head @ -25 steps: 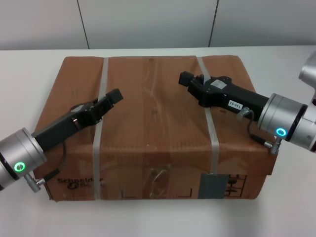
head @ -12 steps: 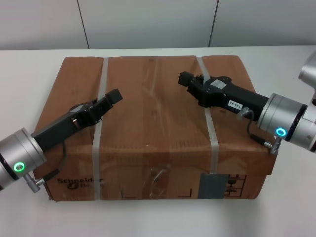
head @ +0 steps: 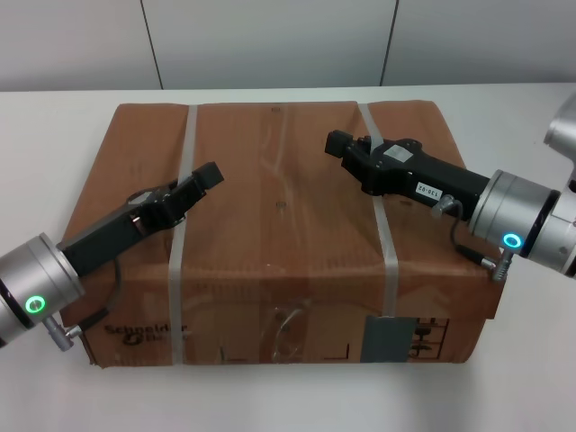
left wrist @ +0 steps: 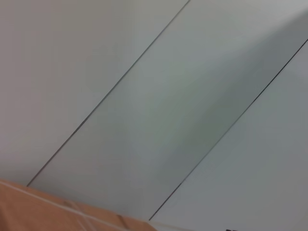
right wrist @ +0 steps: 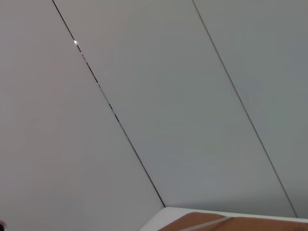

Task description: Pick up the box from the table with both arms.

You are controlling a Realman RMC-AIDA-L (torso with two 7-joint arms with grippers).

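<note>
White table (head: pixel 54 126) under pale panelled wall. We count one box (head: pixel 279 225), two straps, two arms. Box mid-table, long axis left-right, parallel to table's far edge, labelled side facing near edge. Left gripper (head: pixel 209 175) and right gripper (head: pixel 337 142) over box top; whether clenched, we cannot tell.

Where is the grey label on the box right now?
Head view: the grey label is on the box's front side, right of centre, at the foot of the right strap.
</note>
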